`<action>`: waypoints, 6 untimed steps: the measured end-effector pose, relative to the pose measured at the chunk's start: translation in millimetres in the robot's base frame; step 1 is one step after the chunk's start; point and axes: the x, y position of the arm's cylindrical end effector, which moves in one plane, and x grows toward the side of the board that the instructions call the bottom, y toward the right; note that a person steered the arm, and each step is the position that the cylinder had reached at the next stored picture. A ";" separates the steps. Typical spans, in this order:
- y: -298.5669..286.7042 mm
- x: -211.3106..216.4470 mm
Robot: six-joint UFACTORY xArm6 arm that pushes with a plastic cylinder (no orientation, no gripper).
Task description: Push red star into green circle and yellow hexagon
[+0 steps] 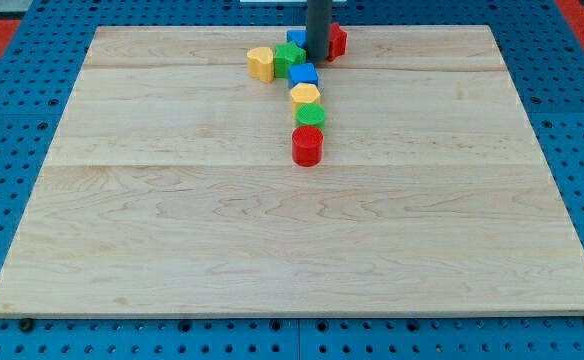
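Up near the view's top edge of the wooden board (172,230): dark rod, my tip (317,58) down among a cluster of blocks. No claw on this rod, so nothing opened or closed and nothing held; only a bare end touching the board. Just to the tip's right, partly hidden behind the rod, red star (336,40). Just to its left, green star (288,58), with a blue block (296,38) behind it and a yellow block (261,63) at the cluster's far left. Below the tip, running in a short column toward the view's bottom: blue block (304,74), then yellow hexagon (305,95), then green circle (310,115), then red cylinder (307,145), each touching or nearly touching the next. Red star well above yellow hexagon and green circle, apart from both, with the tip and the second blue block between.
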 end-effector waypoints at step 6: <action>-4.3 -25.7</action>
